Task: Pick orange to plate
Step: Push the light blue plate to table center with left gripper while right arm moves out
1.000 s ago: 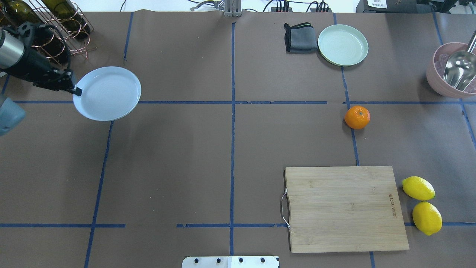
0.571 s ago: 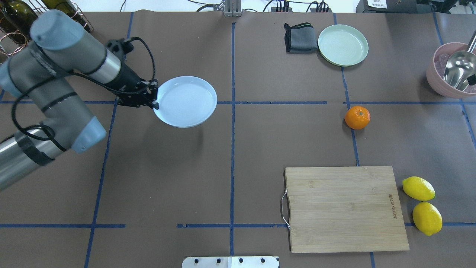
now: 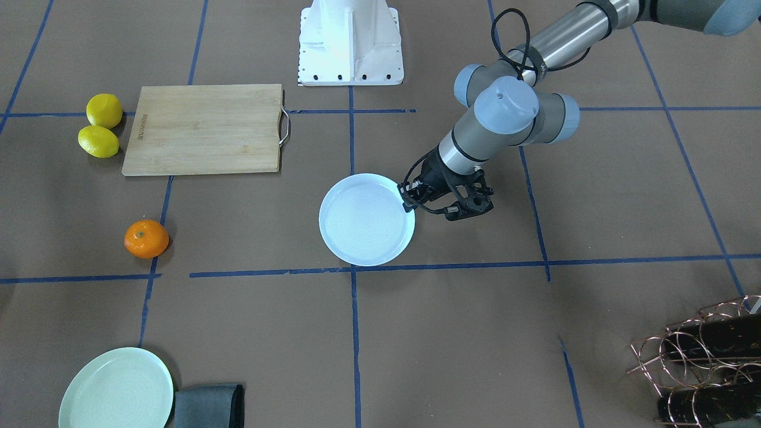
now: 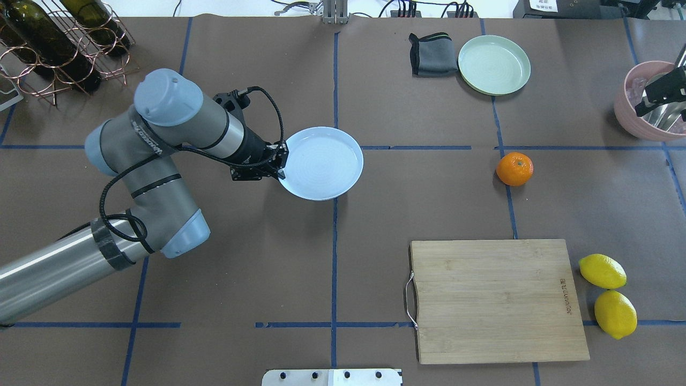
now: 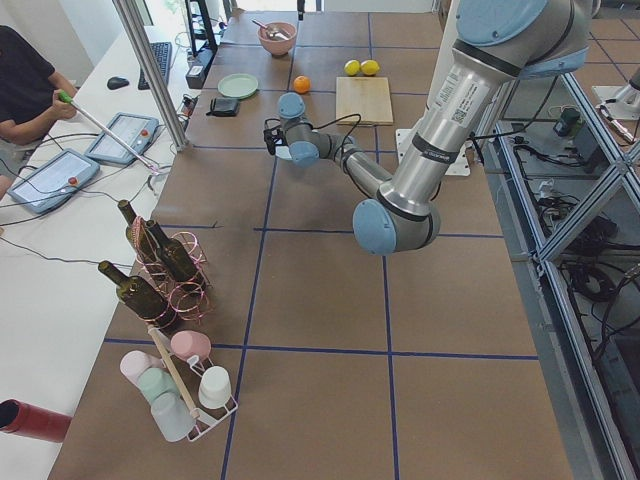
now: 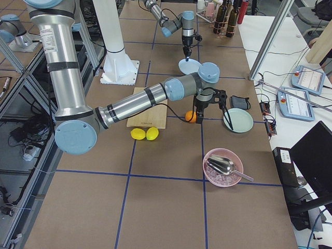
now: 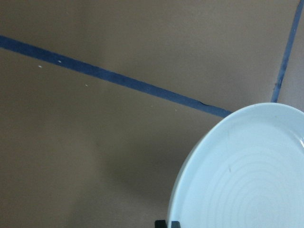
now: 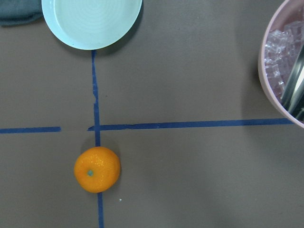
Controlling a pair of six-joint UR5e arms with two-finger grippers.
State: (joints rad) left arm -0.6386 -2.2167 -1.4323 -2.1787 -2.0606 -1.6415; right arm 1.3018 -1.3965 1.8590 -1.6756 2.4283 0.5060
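We see a brown paper-covered table crossed with blue tape lines. The left gripper has its fingers pinched on the near rim of the pale blue plate. It holds the plate near the middle of the table, and a shadow underneath suggests the plate is clear of the surface. The orange sits alone on a tape line on the robot's right side, between the mint-green plate and the wooden cutting board, well apart from the pale blue plate. The right gripper is up above the table, and its fingers are wide apart. We judge the orange light and firm with a little give, with dimpled skin that should grip well. Being round, it may roll if nudged. We would take it from above, fingers across its widest middle, squeezing gently so the peel does not bruise.
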